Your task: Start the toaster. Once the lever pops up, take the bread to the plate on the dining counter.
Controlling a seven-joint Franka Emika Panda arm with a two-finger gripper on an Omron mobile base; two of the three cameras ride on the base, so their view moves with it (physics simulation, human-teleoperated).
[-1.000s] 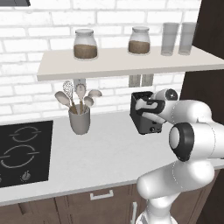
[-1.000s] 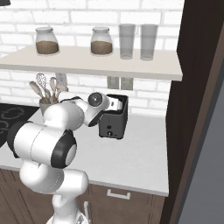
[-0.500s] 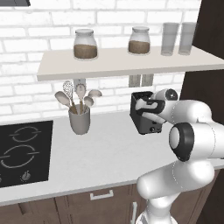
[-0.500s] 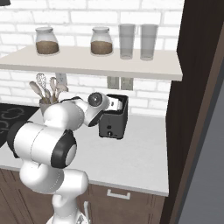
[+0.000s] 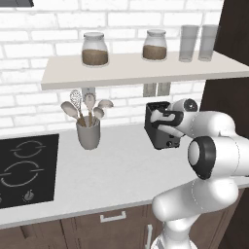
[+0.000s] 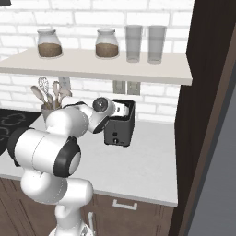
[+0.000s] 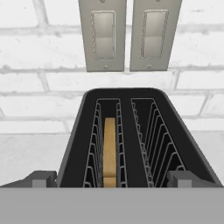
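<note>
The black toaster (image 5: 164,137) stands on the pale worktop against the brick wall, also seen as the toaster (image 6: 120,128) from the right. My gripper (image 5: 158,117) hovers just over its near end, pointing down along the top. In the hand view the toaster (image 7: 83,131) shows two wire-lined slots, and the brown bread (image 7: 110,146) sits deep in the left one. The gripper (image 7: 113,179) is open, one fingertip (image 7: 43,179) at each side of the toaster and nothing held. The plate and the dining counter are out of view.
A grey utensil holder (image 5: 88,132) stands left of the toaster, with the black hob (image 5: 26,168) further left. A shelf (image 5: 141,68) with jars and glasses hangs above. Two light switches (image 7: 129,35) sit behind the toaster. A dark tall cabinet (image 6: 207,106) closes the right side.
</note>
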